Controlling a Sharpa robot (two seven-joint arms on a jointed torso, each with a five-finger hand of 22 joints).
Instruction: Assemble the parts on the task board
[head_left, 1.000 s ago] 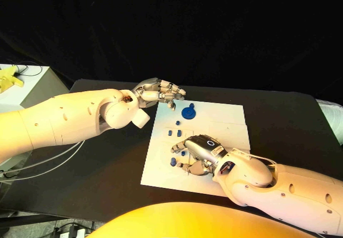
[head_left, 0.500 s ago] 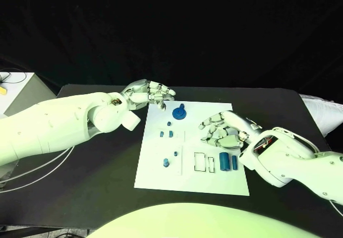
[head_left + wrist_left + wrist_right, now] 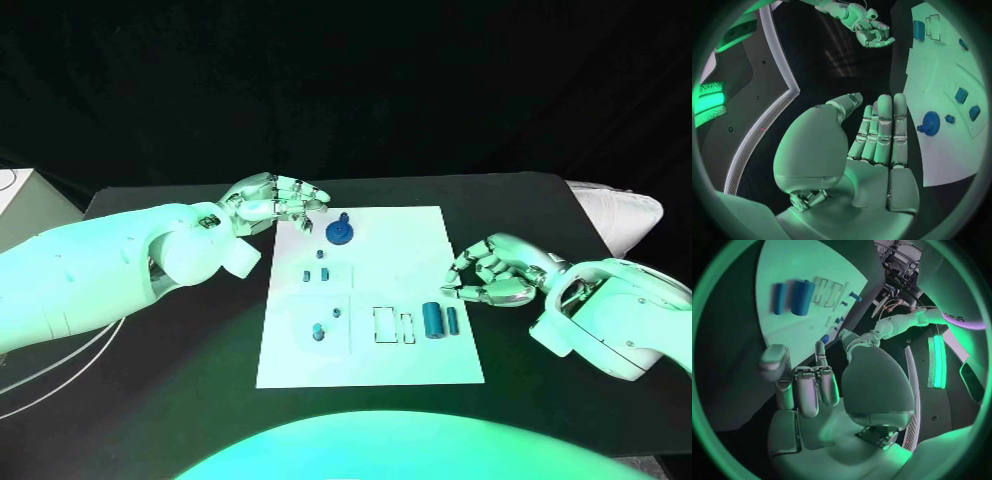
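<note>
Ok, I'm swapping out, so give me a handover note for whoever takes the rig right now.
Left hand: holds nothing, fingers curled, off the far left corner of the task board.
Right hand: holds nothing, fingers curled, beside the board's right edge.
On the board: round blue part at the far end, small blue pieces mid-board, two blue cylinders by two outlined slots.
Done: cannot tell which parts are seated.
Left: assembly; no part is in hand.

A matte black rectangular surface [image 3: 173, 360] stands before a black curtain backdrop [image 3: 361, 80]. A white cabinet corner [image 3: 26, 200] sits beside it at one edge, a pale cushioned object [image 3: 623, 215] at the other.
</note>
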